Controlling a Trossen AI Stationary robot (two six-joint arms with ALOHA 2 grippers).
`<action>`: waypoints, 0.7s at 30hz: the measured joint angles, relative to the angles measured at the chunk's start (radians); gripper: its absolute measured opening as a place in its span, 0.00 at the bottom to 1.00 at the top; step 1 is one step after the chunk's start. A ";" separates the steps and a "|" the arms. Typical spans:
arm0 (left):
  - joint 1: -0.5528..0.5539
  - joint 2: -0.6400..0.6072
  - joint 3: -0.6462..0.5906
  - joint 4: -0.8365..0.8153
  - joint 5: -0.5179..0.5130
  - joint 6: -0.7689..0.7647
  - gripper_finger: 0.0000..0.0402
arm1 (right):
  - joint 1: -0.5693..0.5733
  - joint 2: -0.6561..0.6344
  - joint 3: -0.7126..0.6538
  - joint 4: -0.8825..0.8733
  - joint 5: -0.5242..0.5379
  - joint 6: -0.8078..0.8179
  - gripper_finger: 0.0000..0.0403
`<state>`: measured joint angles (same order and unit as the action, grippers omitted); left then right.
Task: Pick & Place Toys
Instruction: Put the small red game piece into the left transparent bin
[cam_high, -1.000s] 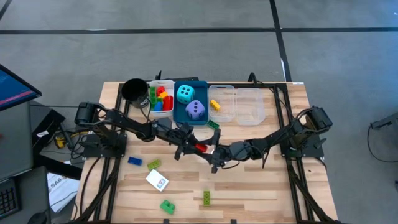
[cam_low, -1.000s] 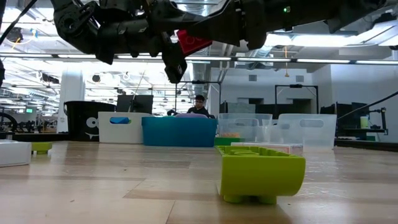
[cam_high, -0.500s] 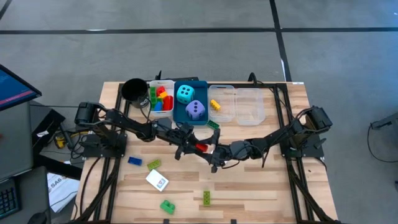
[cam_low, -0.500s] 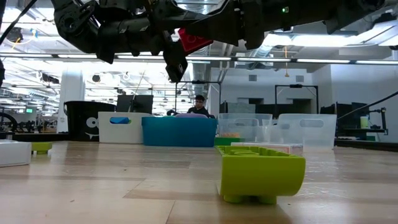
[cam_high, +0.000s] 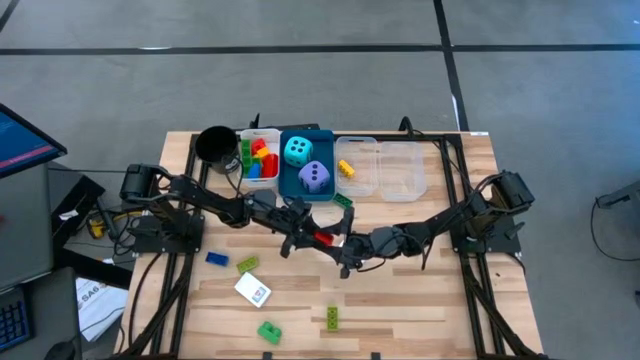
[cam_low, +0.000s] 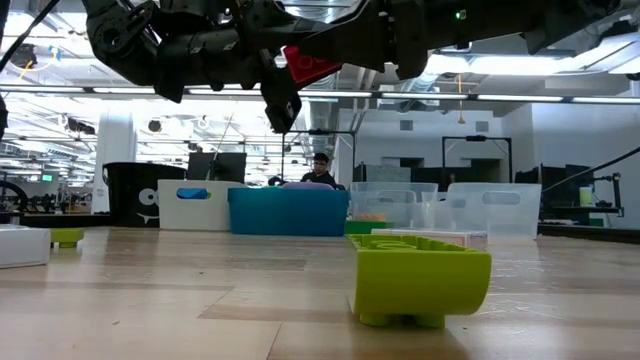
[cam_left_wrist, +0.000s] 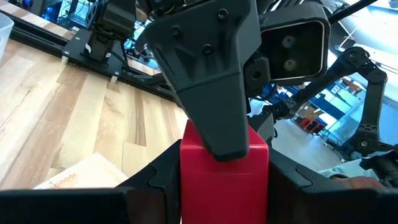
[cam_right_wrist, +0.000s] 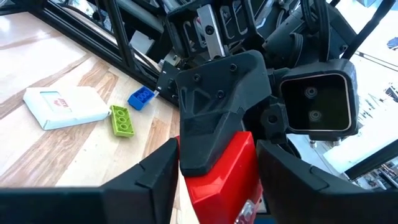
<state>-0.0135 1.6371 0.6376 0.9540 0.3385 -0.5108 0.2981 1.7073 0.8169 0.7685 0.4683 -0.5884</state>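
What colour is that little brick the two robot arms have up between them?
Red. The brick shows best in the left wrist view, held by the left gripper, with the right gripper closing around it.

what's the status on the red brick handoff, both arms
Left end effector and right end effector meet mid-table, left clamped on red brick, right still closing around it, held well above the table. Nothing in the way; green brick lies loose below.

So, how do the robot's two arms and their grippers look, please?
Both arms are dark, nearly black, jointed links with thin black cables along them. The left gripper and right gripper end in angular matt black fingers with small screw heads. Each wrist bears a grey box camera with two round lenses.
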 joint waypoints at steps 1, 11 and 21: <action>0.000 0.000 0.000 -0.001 0.000 -0.002 0.34 | 0.000 0.000 0.000 0.000 0.000 0.000 0.47; 0.001 0.000 0.000 -0.010 -0.011 0.008 0.40 | 0.000 0.000 0.000 0.001 0.004 0.017 0.45; 0.017 0.000 0.002 0.001 -0.017 0.018 0.49 | -0.001 0.001 0.002 0.006 0.008 0.029 0.43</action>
<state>0.0032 1.6371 0.6395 0.9546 0.3215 -0.4925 0.2970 1.7081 0.8192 0.7746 0.4759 -0.5589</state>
